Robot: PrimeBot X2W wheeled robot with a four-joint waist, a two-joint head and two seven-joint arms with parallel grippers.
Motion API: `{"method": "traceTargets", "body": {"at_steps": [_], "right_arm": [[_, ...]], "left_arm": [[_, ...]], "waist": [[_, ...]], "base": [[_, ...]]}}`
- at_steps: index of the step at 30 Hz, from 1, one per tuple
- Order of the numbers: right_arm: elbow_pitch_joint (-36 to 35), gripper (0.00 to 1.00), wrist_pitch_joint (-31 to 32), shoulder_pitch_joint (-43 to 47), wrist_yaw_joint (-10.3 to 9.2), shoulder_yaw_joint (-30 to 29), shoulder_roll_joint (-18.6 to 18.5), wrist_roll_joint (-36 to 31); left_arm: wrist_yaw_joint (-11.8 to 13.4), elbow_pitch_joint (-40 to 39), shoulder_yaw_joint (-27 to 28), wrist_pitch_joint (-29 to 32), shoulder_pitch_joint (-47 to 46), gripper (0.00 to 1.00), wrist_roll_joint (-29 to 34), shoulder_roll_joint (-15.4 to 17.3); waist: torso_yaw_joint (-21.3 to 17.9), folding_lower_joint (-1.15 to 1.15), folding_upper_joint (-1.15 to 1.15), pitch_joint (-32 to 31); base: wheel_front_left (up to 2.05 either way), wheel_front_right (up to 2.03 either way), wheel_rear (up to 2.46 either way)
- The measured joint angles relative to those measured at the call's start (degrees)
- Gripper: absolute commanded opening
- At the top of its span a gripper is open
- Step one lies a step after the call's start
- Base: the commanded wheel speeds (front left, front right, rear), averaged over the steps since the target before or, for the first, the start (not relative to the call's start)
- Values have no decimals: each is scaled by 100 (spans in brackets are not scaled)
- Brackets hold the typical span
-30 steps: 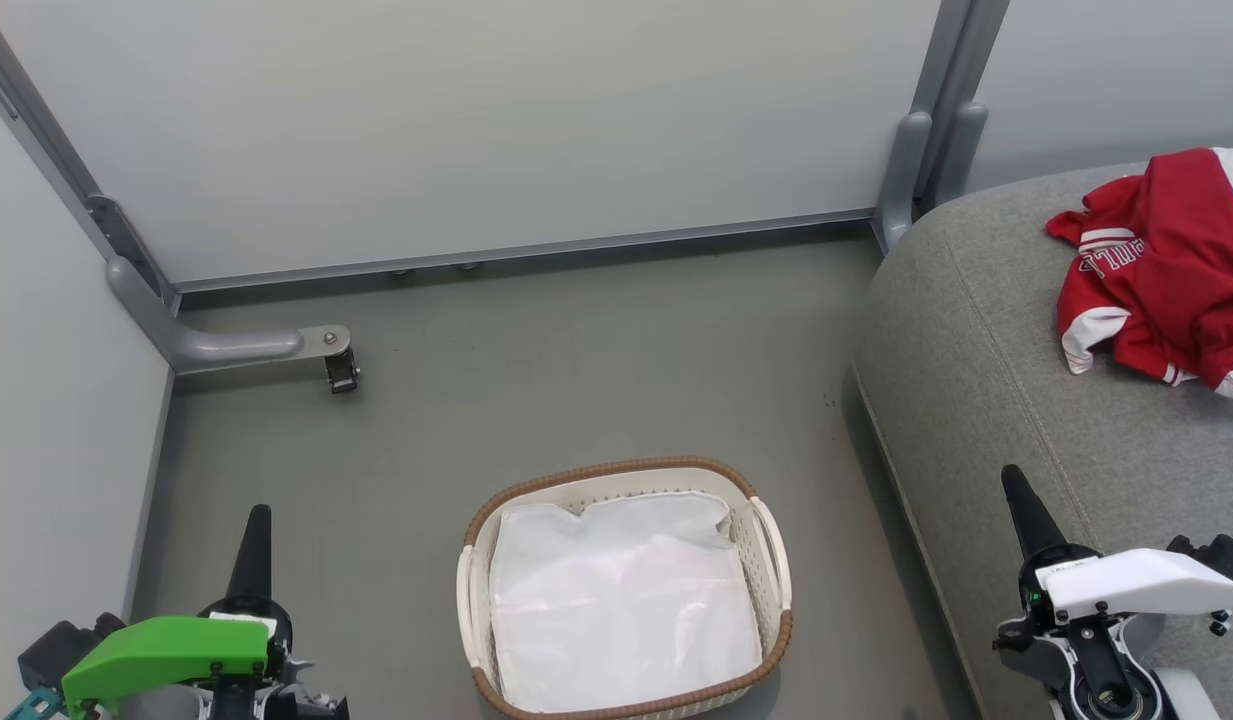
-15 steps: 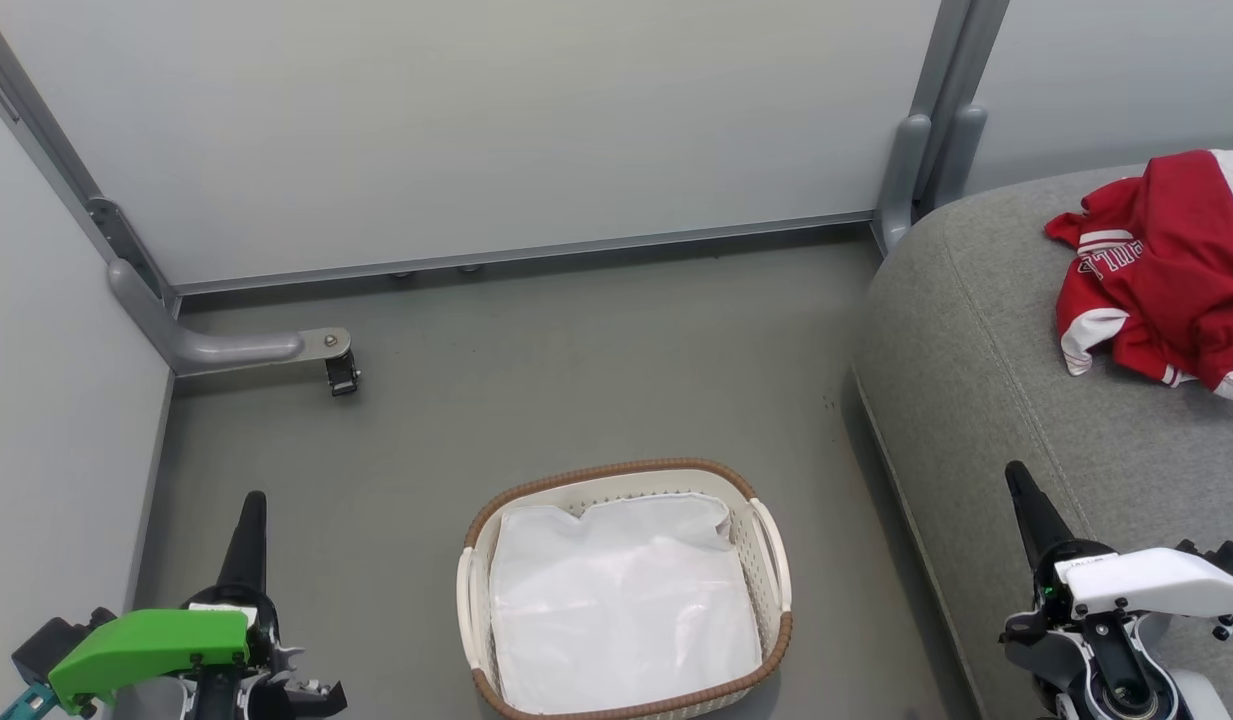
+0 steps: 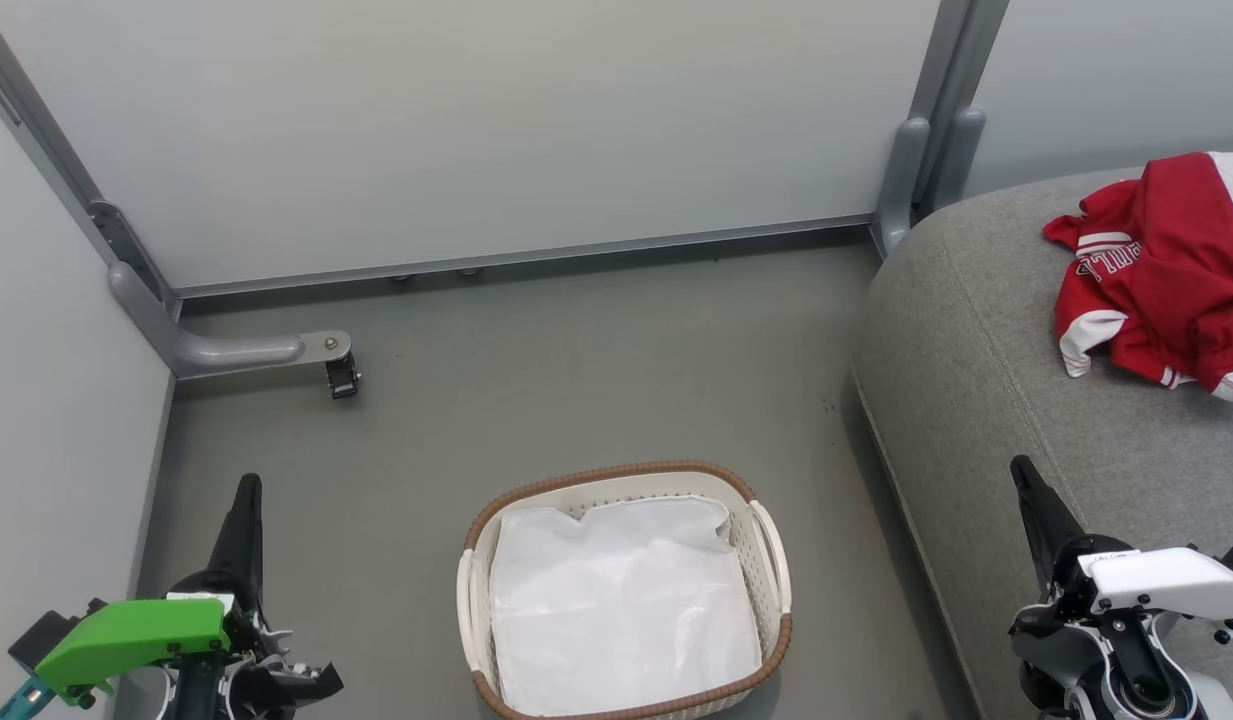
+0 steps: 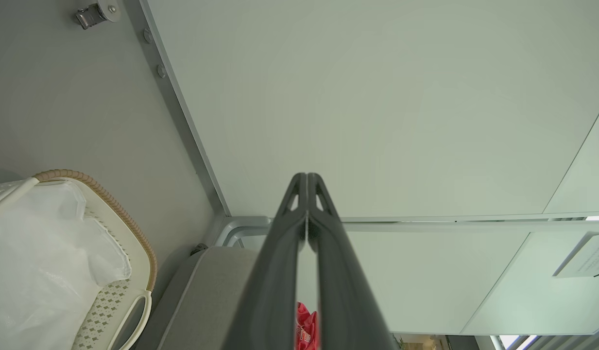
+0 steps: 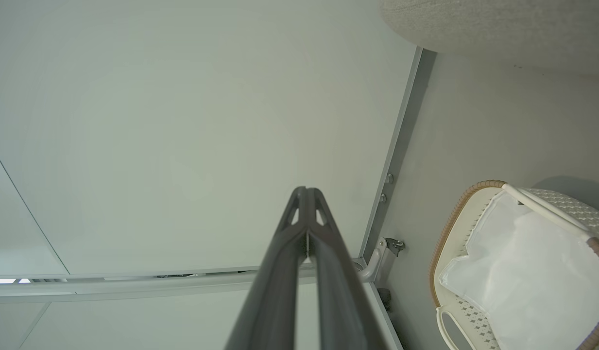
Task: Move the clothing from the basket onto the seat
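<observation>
The clothing [image 3: 1166,280], a crumpled red garment with white panels and lettering, lies on the grey seat [image 3: 996,380] at the right; a sliver of the clothing [image 4: 306,330] shows between the left fingers. The cream basket [image 3: 616,478] with its brown rim stands on the floor at bottom centre and holds just its white liner [image 3: 621,605]. My left gripper [image 3: 247,486] is shut and empty at the lower left, well left of the basket. At the lower right, over the seat's front edge, my right gripper [image 3: 1020,464] is shut and empty too.
Pale partition walls [image 3: 496,130] with grey metal frames close off the back and left. A grey support foot with a black caster [image 3: 341,376] juts onto the floor at the left. An upright frame post [image 3: 921,160] stands by the seat's far corner.
Both grippers have drawn slightly higher and outward in the head view, still shut. The clothing, basket and seat have not moved.
</observation>
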Motion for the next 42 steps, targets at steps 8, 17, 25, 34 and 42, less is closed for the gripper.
{"method": "traceTargets", "body": {"at_steps": [8,17,25,34,42], "right_arm": [[-15,0,74,-2,0,-35,-2,290],[-18,0,74,-2,0,-36,-2,290],[-18,0,74,-2,0,-37,-2,290],[-18,0,74,-2,0,-37,-2,290],[-18,0,74,-2,0,-37,-2,290]], "left_arm": [[-26,-7,41,67,-57,0,-257,1],[-26,-8,41,67,-60,0,-260,1],[-26,-9,41,67,-60,0,-260,1],[-26,-9,41,67,-60,0,-260,1],[-27,-9,41,67,-60,0,-260,1]], "waist": [[-1,0,0,-10],[-1,0,0,-10],[-1,0,0,-10],[-1,0,0,-10],[-1,0,0,-10]], "base": [[0,0,0],[0,0,0],[0,0,0],[0,0,0],[0,0,0]]}}
